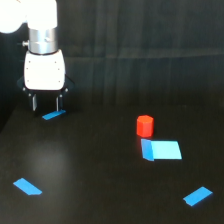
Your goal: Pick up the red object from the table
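- Exterior view: I see the table point(110, 60) as a dark matte surface filling the lower half of the frame, with four flat blue patches scattered on it; its left edge seems to run diagonally at the lower left, though the dark makes that hard to confirm.
- The gripper point(45, 103) hangs at the far left, its two thin fingers apart and pointing down with nothing between them, just above a small blue patch point(53, 115).
- The red object point(145, 125) stands upright at centre right, well apart from the gripper, touching or just beside the far edge of the large blue patch point(161, 149); I cannot tell which.
- Risk, as I judge it: the block is stubby and narrower than the finger gap, so a descent off-centre could nudge or topple it rather than catch it.
- Risk: the blue patch beside it could catch a fingertip if I come in too low from the near side.
- Open room: the stretch of table between gripper and block is bare, so a rightward, nearer traverse looks unobstructed.
- The other patches, at near left point(27, 186) and near right point(197, 196), lie clear of that path.
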